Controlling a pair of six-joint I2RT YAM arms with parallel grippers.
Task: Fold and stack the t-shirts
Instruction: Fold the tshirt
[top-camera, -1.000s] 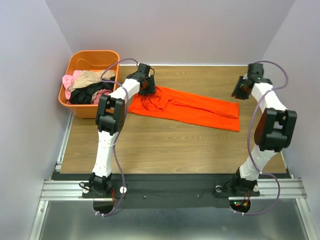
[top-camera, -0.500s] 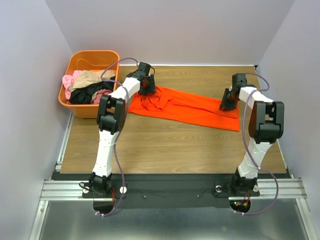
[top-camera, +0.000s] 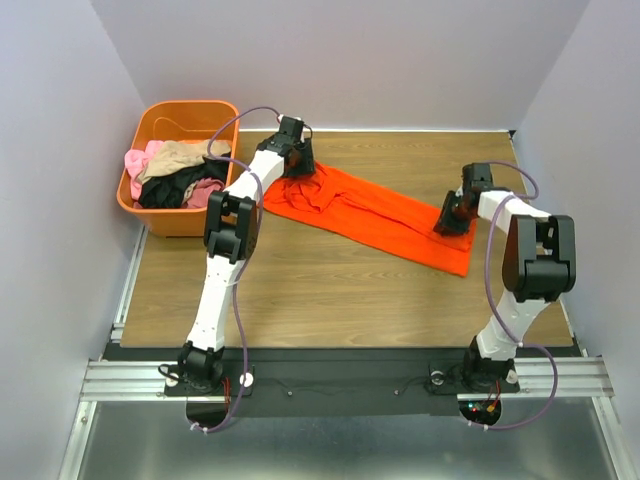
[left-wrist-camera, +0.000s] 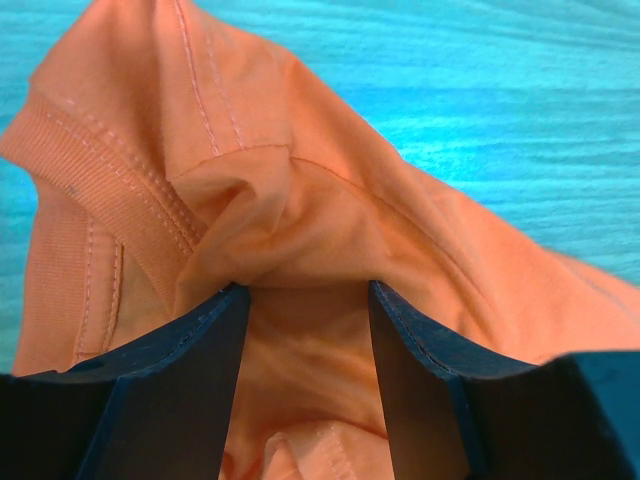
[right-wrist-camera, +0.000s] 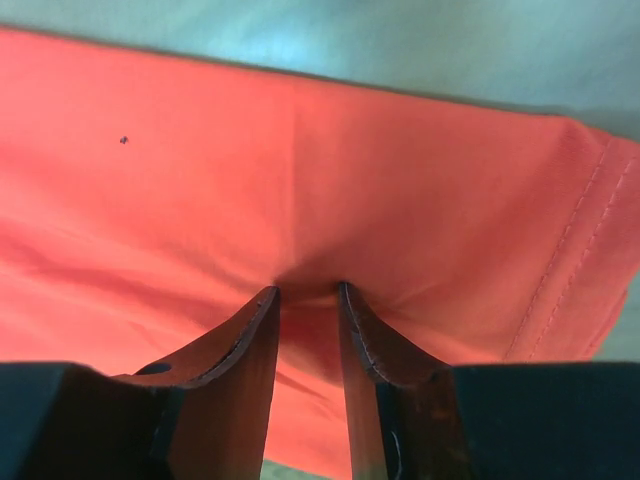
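Observation:
A bright orange-red t-shirt (top-camera: 380, 215) lies folded in a long band slanting across the table from back left to right. My left gripper (top-camera: 297, 165) is at its collar end, part open around a bunched fold of the t-shirt (left-wrist-camera: 300, 200) beside the ribbed neckband; the left gripper (left-wrist-camera: 308, 290) is a little above the wood. My right gripper (top-camera: 452, 222) is down on the hem end. In the right wrist view the right gripper (right-wrist-camera: 308, 290) stands a narrow gap open, its tips pressed into the flat t-shirt (right-wrist-camera: 300, 150), which puckers around them.
An orange plastic tub (top-camera: 190, 105) stands at the back left of the table, holding pink, tan and black garments (top-camera: 175, 178). Bare wooden table (top-camera: 330, 290) stretches in front of the shirt. Walls close in on the left, back and right.
My right gripper has swung in from the back right and come down onto the hem end. The left gripper shifted back a little with the collar, and the shirt now lies more slanted.

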